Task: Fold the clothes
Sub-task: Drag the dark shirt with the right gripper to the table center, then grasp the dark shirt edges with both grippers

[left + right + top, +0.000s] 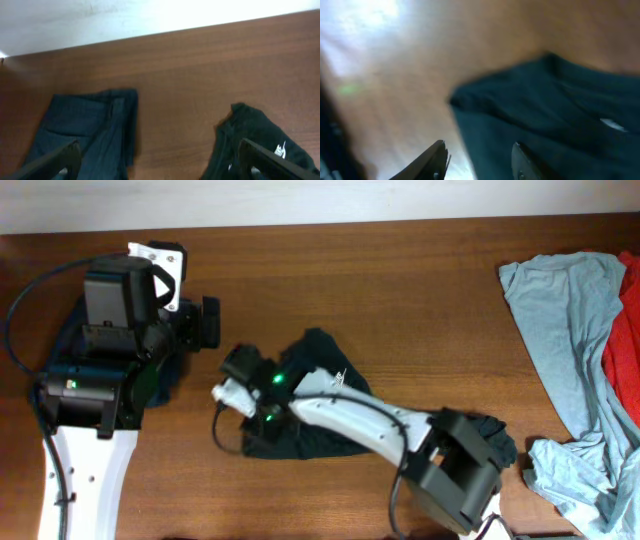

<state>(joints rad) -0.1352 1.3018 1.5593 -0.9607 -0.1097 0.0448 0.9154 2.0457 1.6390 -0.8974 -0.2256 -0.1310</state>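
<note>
The black T-shirt (310,395) lies crumpled at the table's middle; its white logo shows in the left wrist view (281,149) and the right wrist view (612,125). A dark-navy garment (160,375) lies folded under my left arm; it also shows in the left wrist view (90,127). My left gripper (205,323) is wide open and empty (160,162), above bare wood between the navy garment and the black shirt. My right gripper (228,392) is open at the black shirt's left edge, and the cloth edge lies below its fingers (480,160).
A light-blue garment (565,320) is spread at the right, with a red one (625,330) at the far right edge. Another light-blue heap (580,480) lies at the front right. The table's back edge (150,35) meets a white wall.
</note>
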